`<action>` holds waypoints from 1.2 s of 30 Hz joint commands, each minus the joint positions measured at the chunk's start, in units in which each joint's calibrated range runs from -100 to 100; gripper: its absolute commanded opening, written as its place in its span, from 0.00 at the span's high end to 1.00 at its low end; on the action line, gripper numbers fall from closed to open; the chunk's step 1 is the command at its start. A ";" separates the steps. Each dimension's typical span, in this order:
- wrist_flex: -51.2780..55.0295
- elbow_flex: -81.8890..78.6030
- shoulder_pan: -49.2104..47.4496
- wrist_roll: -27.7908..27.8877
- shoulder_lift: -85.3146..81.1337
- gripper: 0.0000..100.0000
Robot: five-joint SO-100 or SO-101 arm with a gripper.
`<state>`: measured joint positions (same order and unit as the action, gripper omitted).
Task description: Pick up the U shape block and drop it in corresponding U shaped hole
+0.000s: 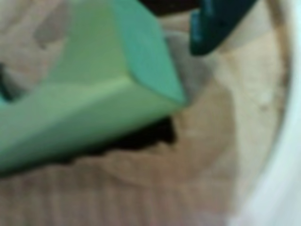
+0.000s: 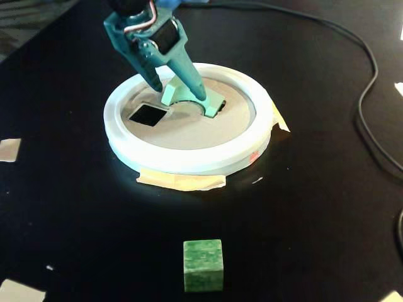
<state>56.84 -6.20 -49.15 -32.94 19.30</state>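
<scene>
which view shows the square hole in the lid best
The fixed view: the square hole shows whole, a dark opening on the left of the round lid, beside the U block in the end effector. The wrist view is blurred and filled by the block; only a dark gap shows under it.

The light green U shape block (image 2: 189, 95) sits tilted between the end effector (image 2: 179, 88) fingers, one leg over the dark U shaped hole (image 2: 213, 109).

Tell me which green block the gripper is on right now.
The pale mint U shape block, on the white ring sorter between the gripper fingers. The darker green cube sits alone on the black table, untouched.
</scene>
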 commanded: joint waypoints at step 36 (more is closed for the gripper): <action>-17.15 -8.56 9.45 6.59 -5.47 0.21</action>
<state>45.10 -13.03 -43.26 -26.64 18.86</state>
